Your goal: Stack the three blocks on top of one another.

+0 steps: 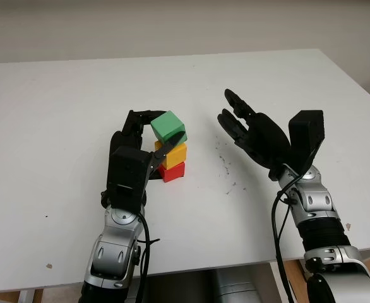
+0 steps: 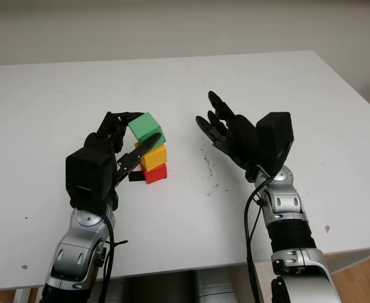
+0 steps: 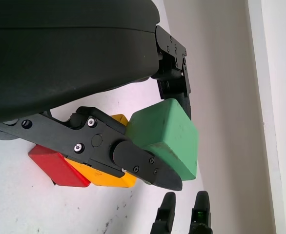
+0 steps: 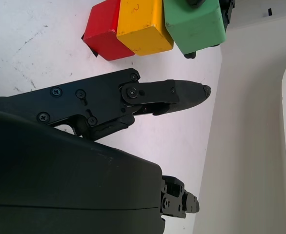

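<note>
- Green block [image 1: 168, 126] sits on top of the yellow block [image 1: 176, 153], which stands on the red block [image 1: 172, 170], near the middle of the white table [image 1: 59, 113].
- Left hand [image 1: 148, 140] is clamped on the green block, which looks a little turned against the yellow one.
- I judge this is the last step: the next move calls for a slow release without pushing the stack.
- Right hand [image 1: 251, 129] is open, raised well beside the stack; nothing blocks the way.

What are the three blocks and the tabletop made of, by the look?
Green block, held in the left hand: probably matte foam or soft plastic, with rounded edges, no gloss, scuffed faces. Yellow block and red block: the same matte look, likely the same stuff. Table: smooth white laminate or painted board, slight sheen, dark marks. Right hand is open beside the stack.
</note>
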Available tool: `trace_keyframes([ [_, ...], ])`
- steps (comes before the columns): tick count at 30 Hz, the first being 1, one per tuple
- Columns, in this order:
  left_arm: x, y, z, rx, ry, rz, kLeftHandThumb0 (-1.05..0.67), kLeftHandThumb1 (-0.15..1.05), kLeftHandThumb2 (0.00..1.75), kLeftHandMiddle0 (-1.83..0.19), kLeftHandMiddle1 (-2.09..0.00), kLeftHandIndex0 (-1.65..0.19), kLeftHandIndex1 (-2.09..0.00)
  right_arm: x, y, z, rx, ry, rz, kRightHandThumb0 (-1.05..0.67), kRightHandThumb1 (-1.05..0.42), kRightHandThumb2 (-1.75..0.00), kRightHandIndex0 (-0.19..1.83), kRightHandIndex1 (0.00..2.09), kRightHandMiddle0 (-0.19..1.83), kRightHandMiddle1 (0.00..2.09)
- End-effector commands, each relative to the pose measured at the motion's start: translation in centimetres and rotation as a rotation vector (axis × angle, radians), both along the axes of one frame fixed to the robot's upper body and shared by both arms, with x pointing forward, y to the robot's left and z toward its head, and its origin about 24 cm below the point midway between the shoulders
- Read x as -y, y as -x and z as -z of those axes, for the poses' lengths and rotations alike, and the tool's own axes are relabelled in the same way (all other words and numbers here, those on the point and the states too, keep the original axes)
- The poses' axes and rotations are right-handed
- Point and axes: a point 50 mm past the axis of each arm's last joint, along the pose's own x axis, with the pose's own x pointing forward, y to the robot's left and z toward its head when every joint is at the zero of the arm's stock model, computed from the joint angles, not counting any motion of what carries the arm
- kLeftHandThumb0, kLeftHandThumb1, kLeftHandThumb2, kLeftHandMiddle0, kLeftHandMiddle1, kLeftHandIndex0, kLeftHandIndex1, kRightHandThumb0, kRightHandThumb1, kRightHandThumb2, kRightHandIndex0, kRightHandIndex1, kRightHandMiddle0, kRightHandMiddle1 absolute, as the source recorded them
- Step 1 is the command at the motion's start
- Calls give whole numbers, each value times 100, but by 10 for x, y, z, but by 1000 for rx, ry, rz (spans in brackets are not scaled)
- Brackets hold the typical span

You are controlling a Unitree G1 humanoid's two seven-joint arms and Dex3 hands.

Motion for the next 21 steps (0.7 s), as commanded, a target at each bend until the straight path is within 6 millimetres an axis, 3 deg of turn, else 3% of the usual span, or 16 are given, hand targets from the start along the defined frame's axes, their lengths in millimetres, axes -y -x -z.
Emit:
trace_keyframes([
  [1,4,4,-3,18,-9,13,-52,105,7,-15,-4,-12,-107,3,0,-3,19,5,6,-66,-105,-28,-11,5,-7,5],
  [7,4,4,-2,-12,-38,46,-54,103,5,4,-5,-6,-34,3,0,-3,18,4,4,-65,-105,-29,-11,5,-6,5],
  [21,2,5,-1,-43,-98,112,-59,101,5,9,-5,6,-10,3,0,-3,18,1,5,-66,-105,-28,-11,5,-6,5],
])
